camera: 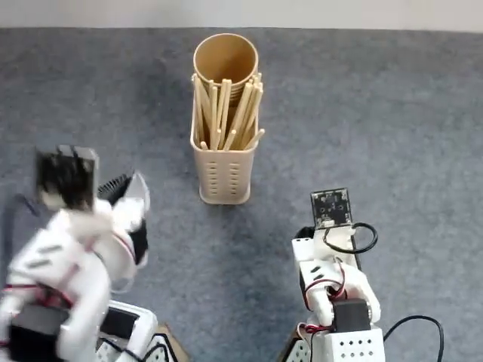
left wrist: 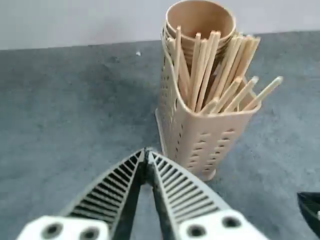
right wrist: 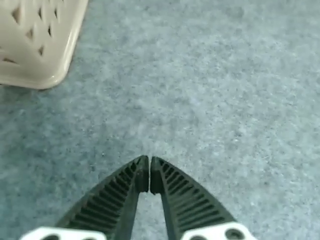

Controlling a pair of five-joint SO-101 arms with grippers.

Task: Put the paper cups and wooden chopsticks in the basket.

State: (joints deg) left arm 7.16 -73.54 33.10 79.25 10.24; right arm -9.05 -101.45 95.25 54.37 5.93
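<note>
Left arm [camera: 72, 249] blurred; basket [right wrist: 35, 45] cut off by edge, right wrist view; paper cups [camera: 225, 59] count untellable.

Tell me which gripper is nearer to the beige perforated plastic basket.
Left, it seems. The shut left gripper points at the foot of the beige perforated plastic basket from close by; the shut right gripper lies farther from the basket's corner, above the grey carpet.

Fingertips pressed together on the left end effector [left wrist: 148, 160], nothing held, left arm [camera: 72, 256] raised. The right end effector [right wrist: 149, 172] is likewise closed and empty, right arm [camera: 332, 290] folded back.
</note>
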